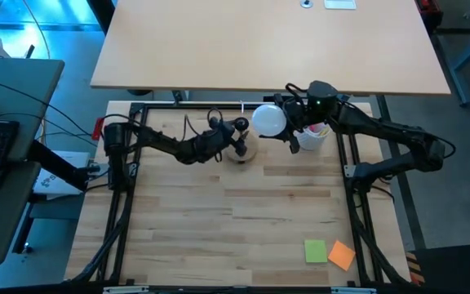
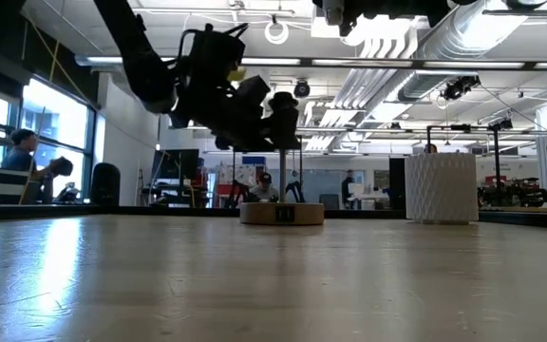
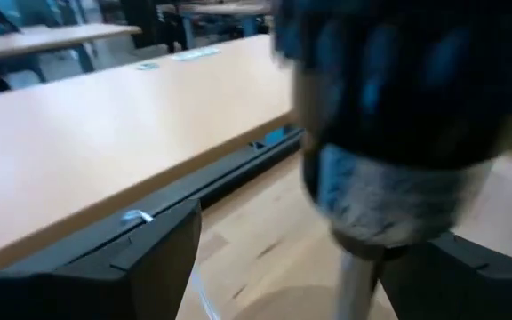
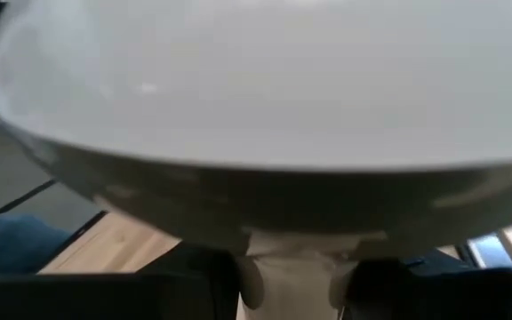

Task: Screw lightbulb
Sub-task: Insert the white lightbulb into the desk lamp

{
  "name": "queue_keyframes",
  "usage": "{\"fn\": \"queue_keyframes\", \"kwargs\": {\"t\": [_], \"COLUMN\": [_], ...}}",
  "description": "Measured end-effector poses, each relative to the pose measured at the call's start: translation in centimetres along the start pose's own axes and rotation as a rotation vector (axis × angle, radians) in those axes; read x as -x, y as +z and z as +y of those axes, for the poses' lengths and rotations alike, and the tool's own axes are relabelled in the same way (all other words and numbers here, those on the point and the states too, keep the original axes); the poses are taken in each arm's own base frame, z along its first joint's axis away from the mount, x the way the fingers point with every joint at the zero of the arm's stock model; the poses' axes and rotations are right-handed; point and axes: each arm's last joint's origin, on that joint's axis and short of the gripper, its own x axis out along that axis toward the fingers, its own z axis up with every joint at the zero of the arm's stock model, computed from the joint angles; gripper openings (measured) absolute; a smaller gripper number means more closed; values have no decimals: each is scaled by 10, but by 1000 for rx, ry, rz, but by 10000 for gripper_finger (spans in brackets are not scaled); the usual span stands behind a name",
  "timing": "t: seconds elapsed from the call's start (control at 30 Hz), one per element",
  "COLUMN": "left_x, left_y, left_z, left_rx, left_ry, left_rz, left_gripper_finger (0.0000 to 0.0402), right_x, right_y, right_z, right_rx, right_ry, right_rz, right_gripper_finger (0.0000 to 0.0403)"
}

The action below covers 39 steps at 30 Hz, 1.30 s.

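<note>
The lightbulb (image 1: 269,120), a white frosted globe, hangs in the air near the table's far edge, with my right gripper (image 1: 289,122) shut on it. Its globe (image 4: 256,80) fills the right wrist view. Just to its left stands the round wooden stand (image 1: 240,152), whose thin post carries a black socket (image 2: 283,106). My left gripper (image 3: 305,253) is open at that socket, one finger (image 3: 154,258) on each side of it (image 3: 389,116). I see no touch. My right gripper pinches the lightbulb's narrow pale base (image 4: 296,262) between its two fingers (image 4: 198,284). The fingers come about level from the table's right. The bulb is lifted clear of the table, its globe pointing up.
A white ribbed cup (image 1: 313,135) stands under my right arm, right of the stand (image 2: 281,213). Green and orange paper squares (image 1: 330,252) lie near the table's front right. A second, light tabletop (image 1: 268,41) lies beyond the far edge. People sit in the room behind.
</note>
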Motion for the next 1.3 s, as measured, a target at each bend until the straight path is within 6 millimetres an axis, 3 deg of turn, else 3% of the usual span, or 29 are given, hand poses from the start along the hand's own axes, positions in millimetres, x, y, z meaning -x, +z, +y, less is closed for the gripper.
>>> {"fn": "queue_keyframes", "kwargs": {"t": [0.33,0.67,0.87,1.07,1.3], "left_x": [21,10,7,16,45], "left_y": [18,21,21,26,35], "left_z": [-18,-4,-3,-12,-10], "left_rx": [-59,19,16,-18,-107], "left_ry": [49,-13,-154,-387,-757], "left_rz": [-103,-105,-98,-93,-28], "left_gripper_finger": [288,206,138,137,137], "right_x": [0,-7,-12,-22,-63], "right_y": [-4,-3,-1,-1,-16], "right_z": [1,10,17,20,30], "right_rx": [-21,-20,-8,-7,26], "right_ry": [5,12,20,46,254], "right_rz": [29,36,31,6,-49], "right_gripper_finger": [142,142,142,142,142]}}
